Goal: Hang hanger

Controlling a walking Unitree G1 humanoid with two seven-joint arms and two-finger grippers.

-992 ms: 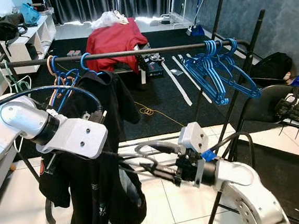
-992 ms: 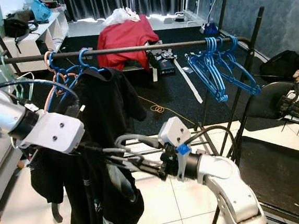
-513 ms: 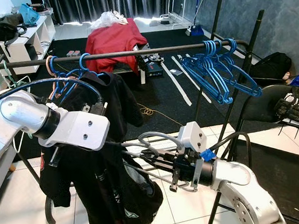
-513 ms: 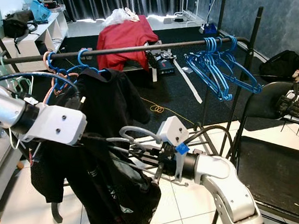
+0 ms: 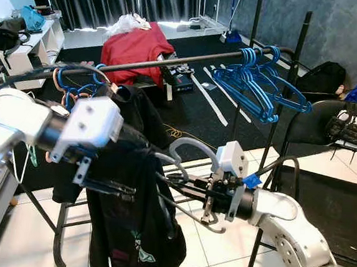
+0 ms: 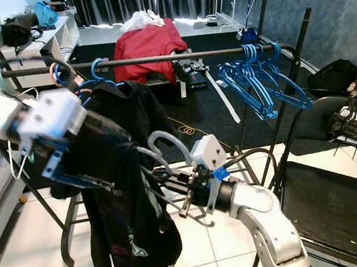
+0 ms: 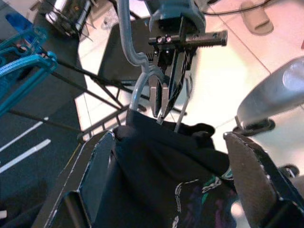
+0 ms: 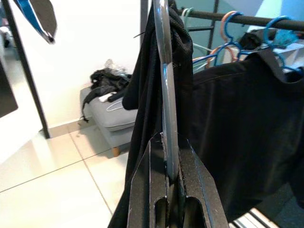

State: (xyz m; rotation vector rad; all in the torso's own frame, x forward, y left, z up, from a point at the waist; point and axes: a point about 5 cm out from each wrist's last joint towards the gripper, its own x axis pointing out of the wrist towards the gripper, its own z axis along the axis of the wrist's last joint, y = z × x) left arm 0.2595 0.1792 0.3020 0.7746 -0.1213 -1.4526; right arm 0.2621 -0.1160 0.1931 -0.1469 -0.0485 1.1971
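Grey plastic hanger (image 5: 185,165) carrying a black garment (image 5: 134,229) sat pinched in our right gripper (image 6: 182,193), below the black metal rail (image 5: 172,61).
Our left wrist view showed the left gripper's fingers (image 7: 92,171) spread wide beside the cloth; our right wrist view showed fingers clamping the hanger.

No text, label, brand or number can be read anywhere.

Rail (image 5: 172,59) with blue hangers (image 5: 261,84)

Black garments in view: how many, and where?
2. One black garment hangs on the grey hanger clamped in the right gripper; another hangs on the rail. More may be hidden behind.
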